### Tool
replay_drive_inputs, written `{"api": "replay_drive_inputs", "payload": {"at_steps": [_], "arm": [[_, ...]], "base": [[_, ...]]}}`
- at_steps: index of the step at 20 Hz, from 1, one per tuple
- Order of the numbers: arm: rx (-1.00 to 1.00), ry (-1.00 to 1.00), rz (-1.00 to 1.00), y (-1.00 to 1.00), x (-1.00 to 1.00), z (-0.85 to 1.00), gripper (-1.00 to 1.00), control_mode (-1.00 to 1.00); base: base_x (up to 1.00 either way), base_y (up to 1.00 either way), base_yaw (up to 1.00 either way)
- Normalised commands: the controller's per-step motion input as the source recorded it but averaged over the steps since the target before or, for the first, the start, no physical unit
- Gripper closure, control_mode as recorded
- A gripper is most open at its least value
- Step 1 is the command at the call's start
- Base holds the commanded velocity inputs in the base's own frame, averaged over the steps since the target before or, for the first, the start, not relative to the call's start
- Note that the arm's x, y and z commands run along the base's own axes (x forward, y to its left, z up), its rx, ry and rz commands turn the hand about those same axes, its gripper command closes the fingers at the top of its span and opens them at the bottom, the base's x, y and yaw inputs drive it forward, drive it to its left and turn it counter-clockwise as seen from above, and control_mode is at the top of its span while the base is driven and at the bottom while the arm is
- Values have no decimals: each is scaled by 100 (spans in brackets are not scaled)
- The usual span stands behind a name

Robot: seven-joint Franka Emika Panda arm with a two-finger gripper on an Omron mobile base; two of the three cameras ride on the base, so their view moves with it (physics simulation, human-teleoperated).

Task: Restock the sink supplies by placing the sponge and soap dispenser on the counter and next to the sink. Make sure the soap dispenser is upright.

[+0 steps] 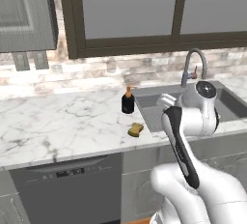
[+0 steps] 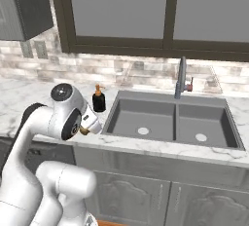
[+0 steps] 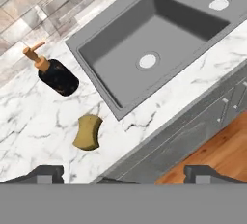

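The hand (image 3: 123, 172) hung released above the counter's (image 3: 38, 117) front edge, jaws wide and grasping nothing. In the hand view the sponge (image 3: 87, 132) lay flat on the marble just left of centre. The soap dispenser (image 3: 54, 73) stood upright beyond the sponge, just beside the sink's (image 3: 144, 39) left rim.

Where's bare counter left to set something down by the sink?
The counter left of the soap dispenser and sponge is bare marble. Tight spots: the strip between those two and the sink, and the front edge.
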Motion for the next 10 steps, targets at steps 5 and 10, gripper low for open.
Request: {"api": "replay_drive_inputs", "payload": {"at_steps": [5,10], "arm": [[0,-4,-7,-47,-88,99,-100,-100],[-1,-3,-3,-35,-37,40,-100,-100]], "base": [[0,0,0],[0,0,0]]}}
